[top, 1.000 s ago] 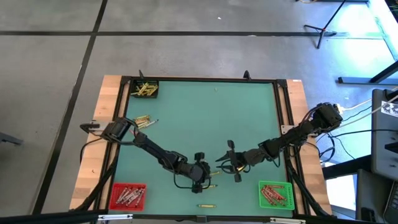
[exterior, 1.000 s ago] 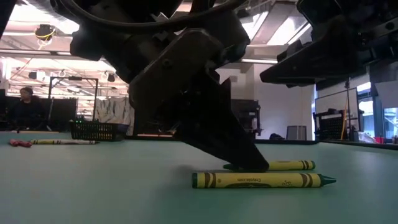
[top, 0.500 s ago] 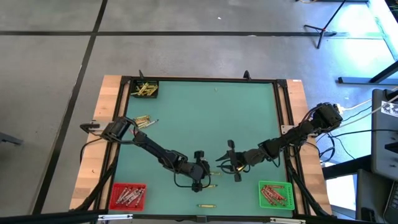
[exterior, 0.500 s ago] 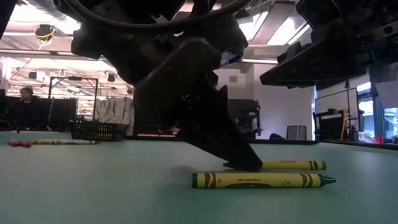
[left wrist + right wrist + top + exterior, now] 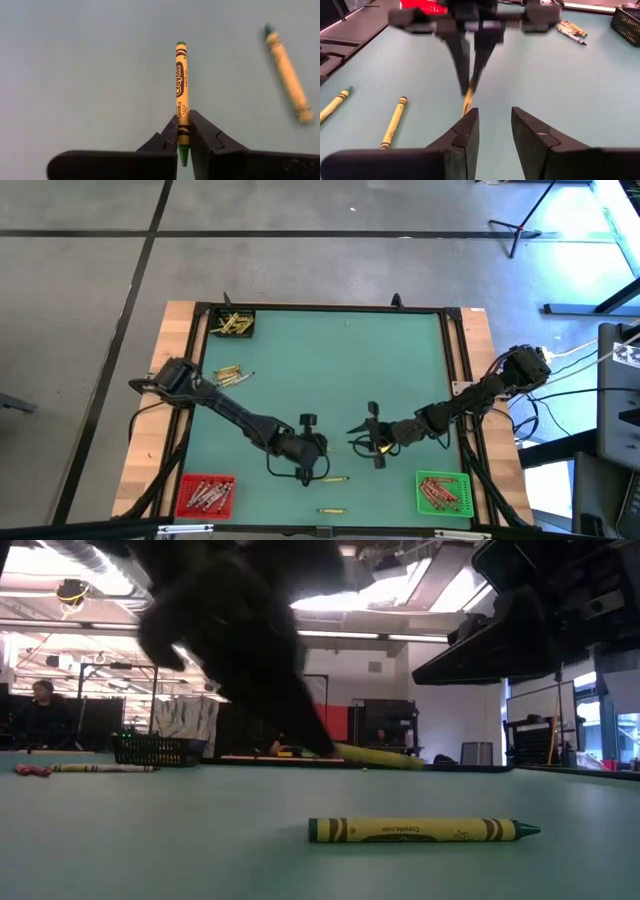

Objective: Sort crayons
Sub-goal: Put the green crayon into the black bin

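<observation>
Left arm: it reaches from the left edge of the bench [image 5: 330,370] toward the front middle; my left gripper [image 5: 183,131] hangs above the green surface, tips down.
Left fingers: pressed in on a yellow-wrapped, green-tipped crayon [image 5: 181,90], pinching it near one end; the rest of the stick juts out past the tips; in the low view it shows tilted and clear of the bench.
Right arm: it stretches in from the right edge, bent at the elbow; my right gripper [image 5: 492,132] sits near the bench's front middle, facing the left one.
Right fingers: parted with a gap between them and nothing in it.
Loose crayons: one lying crayon [image 5: 423,830] rests flat at the front in the low view; another loose crayon [image 5: 287,74] lies beside the held one in the left wrist view; a small cluster of crayons [image 5: 230,375] lies near the left edge.
Bins: the black bin [image 5: 232,325] at the far left corner, the red bin [image 5: 206,494] at the near left and the green bin [image 5: 443,491] at the near right each hold crayons.
Hard to make out: in the low view my left arm is a dark smear, so the grip cannot be read there; in the high view the held crayon is lost under the gripper; the colours inside the bins are too small to tell stick by stick.
</observation>
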Controlling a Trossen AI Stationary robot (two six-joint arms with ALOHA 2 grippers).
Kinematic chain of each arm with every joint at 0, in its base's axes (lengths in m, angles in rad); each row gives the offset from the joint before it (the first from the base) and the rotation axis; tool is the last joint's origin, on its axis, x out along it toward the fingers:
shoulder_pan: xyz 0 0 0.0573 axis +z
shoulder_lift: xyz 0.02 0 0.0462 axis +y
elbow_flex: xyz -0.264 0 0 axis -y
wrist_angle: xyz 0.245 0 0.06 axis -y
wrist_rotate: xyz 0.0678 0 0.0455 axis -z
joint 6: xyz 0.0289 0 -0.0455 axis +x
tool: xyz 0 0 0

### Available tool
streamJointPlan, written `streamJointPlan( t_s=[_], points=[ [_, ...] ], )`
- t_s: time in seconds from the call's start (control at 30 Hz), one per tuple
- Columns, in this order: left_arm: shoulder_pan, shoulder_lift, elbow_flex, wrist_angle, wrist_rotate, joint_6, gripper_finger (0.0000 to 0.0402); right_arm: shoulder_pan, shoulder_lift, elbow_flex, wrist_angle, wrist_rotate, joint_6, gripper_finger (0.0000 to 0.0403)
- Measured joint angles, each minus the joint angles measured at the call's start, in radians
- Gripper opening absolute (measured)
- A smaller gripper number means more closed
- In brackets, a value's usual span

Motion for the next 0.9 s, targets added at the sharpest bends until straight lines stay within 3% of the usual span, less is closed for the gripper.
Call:
streamJointPlan(
  t_s=[0.2,0.4,0.9],
  points=[
    [-0.029,-0.123,0.0,-0.269,-0.151,-0.088,0.0009,0.0,0.0,0.0,-0.001,0.0,0.001,0.0111],
    [-0.029,-0.256,-0.045,-0.405,-0.256,-0.13,0.0009,0.0,0.0,0.0,-0.001,0.0,0.003,0.0111],
    [0.132,-0.822,-0.533,-0.432,-0.455,-0.335,0.0008,0.0,0.0,0.0,0.002,0.019,0.003,0.0111]
  ],
)
